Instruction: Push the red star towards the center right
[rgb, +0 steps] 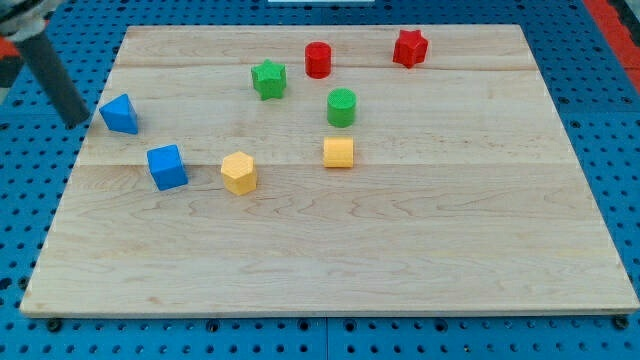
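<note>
Red star (410, 47) sits near the wooden board's (330, 250) top right corner, right of the red cylinder (318, 59). My tip (77, 122), a bare rod with nothing to open or close, stands far off at the view's left, just beside the blue triangular block (120, 114).

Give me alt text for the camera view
My tip rests at the wooden board's left edge beside a blue block, far from the red star at the view's top right. Seven other coloured blocks sit left of the star.
</note>
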